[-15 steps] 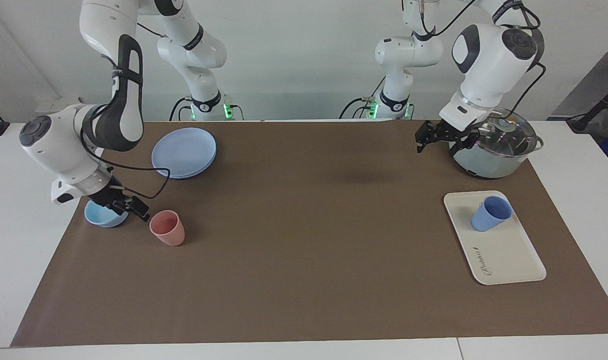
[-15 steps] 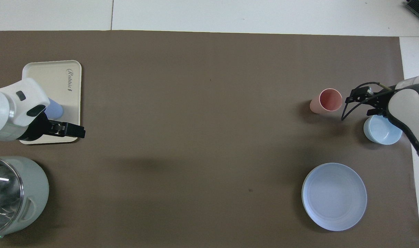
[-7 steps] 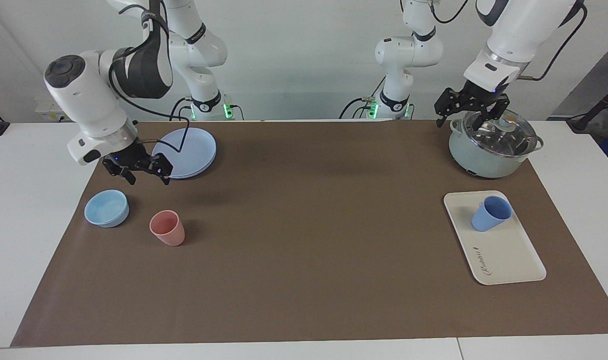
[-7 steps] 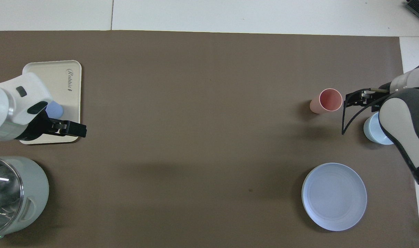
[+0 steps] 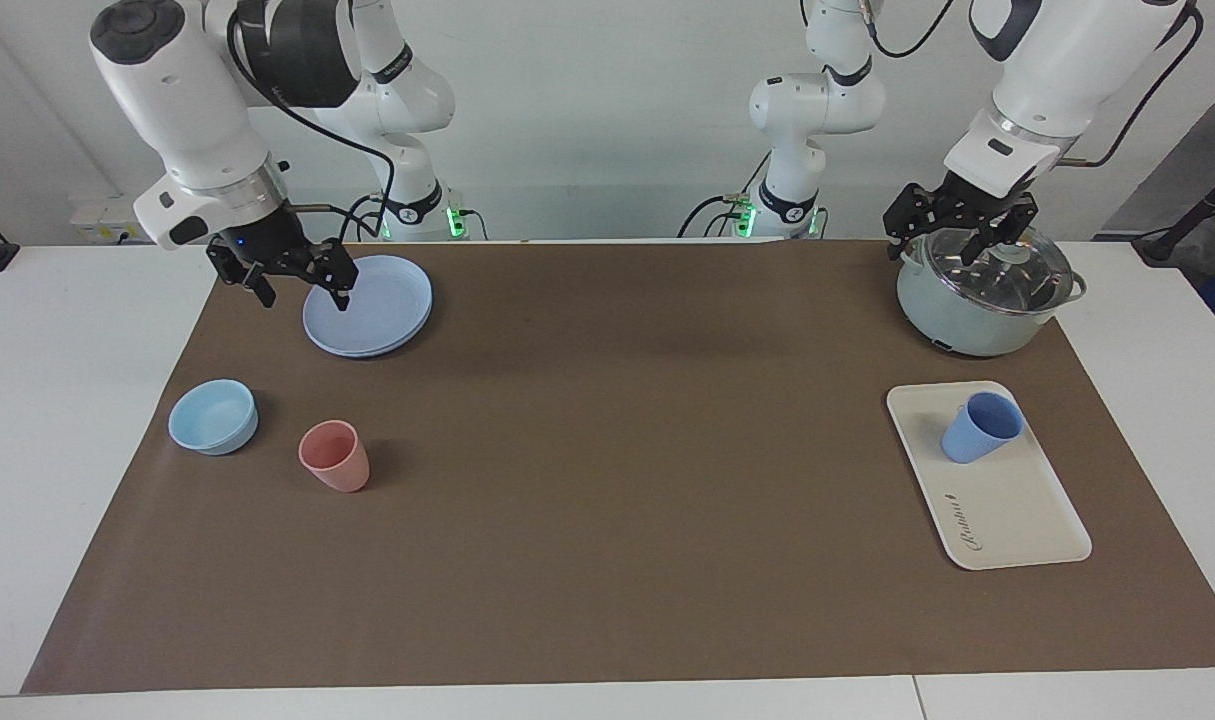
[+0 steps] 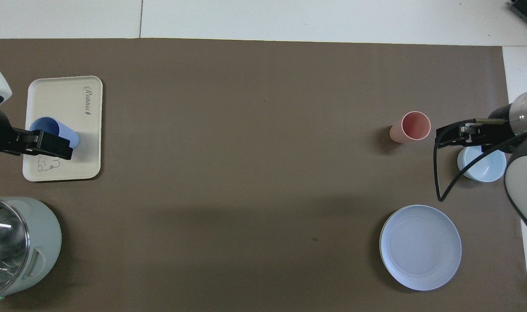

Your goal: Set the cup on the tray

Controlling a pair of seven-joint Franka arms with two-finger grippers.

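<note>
The cup [image 5: 981, 426] stands on the tray [image 5: 1017, 520] (task apparently complete). Both hands hang apart and empty: left hand [image 5: 959, 226] near the tray, right hand [image 5: 292, 278] near the pink tumbler; a careless descent could strike either.

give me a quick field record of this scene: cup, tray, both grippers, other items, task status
cup: periwinkle-blue plastic tumbler, upright on the tray, free of both grippers
tray: flat cream-white rectangular tray, toward the left arm's end of the table
left gripper: raised near the tray, open
right gripper: raised near the salmon-pink tumbler, open
other items: salmon-pink tumbler, squat light-blue bowl beside it
task status: cup rests on tray, looks done
</note>
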